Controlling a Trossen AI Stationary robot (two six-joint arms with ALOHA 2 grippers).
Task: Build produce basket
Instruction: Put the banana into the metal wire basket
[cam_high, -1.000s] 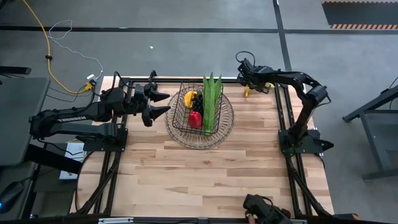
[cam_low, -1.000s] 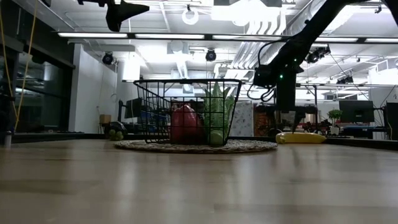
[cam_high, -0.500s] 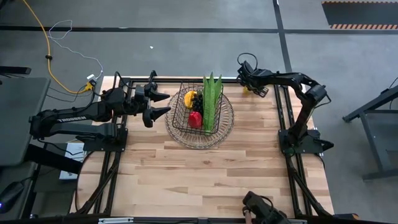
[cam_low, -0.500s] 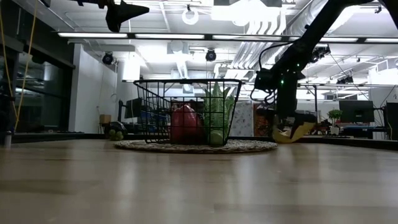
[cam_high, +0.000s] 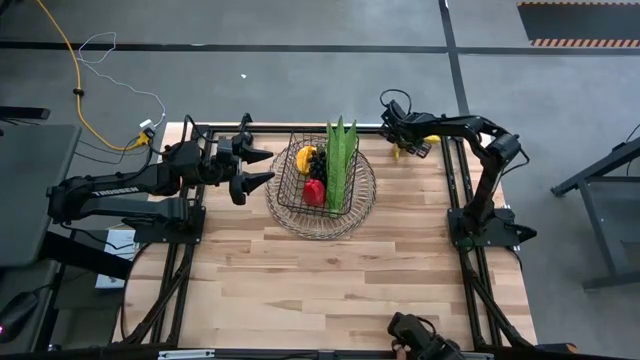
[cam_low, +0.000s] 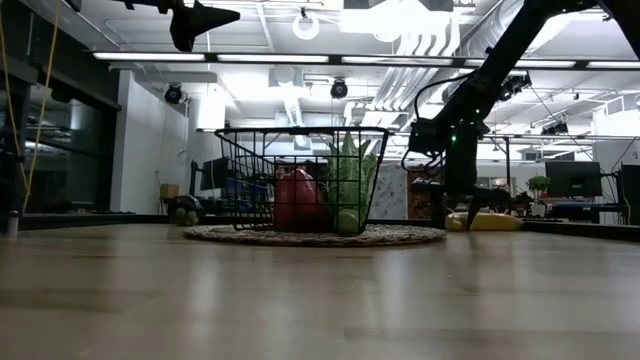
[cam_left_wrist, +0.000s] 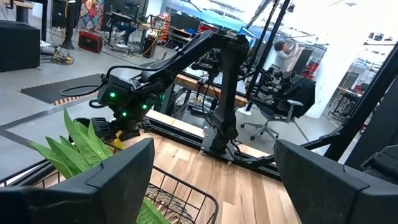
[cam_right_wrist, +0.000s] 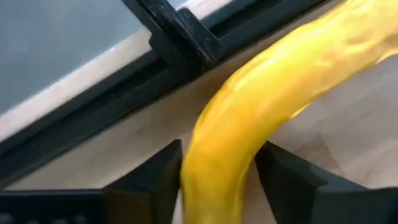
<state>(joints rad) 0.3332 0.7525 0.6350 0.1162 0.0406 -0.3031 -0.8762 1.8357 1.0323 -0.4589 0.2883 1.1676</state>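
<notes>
The dark wire basket (cam_high: 285, 185) stands on its round woven base (cam_low: 400, 236) at mid-table. It holds a green corn ear (cam_high: 341, 160), a red pepper (cam_high: 314, 192), a yellow-orange fruit (cam_high: 305, 158) and dark grapes (cam_high: 318, 167). A yellow banana (cam_low: 495, 222) lies on the table at the far right corner. My right gripper (cam_high: 405, 143) reaches down over the banana with its fingers on either side. My left gripper (cam_high: 268, 166) hangs open, level, just left of the basket and above the table. My right gripper has the banana's middle part (cam_right_wrist: 217, 155) pinched between its two fingers (cam_right_wrist: 155, 177). It comes steeply from above, with the fingers lying across the banana's length. In the low view the banana still lies on the table, its free end (cam_low: 510, 222) stretching away from the fingers.
The black frame rail (cam_right_wrist: 180, 37) runs along the table's far edge, right behind the banana. Small green round things (cam_low: 185, 213) show low at the far left in the low view. Bare wood lies on the near side of the basket (cam_high: 330, 290).
My right gripper has come down over the banana at the far right corner and rolled a little. Half a second ago the banana was tipped with one end raised; now it lies flatter on the table again.
</notes>
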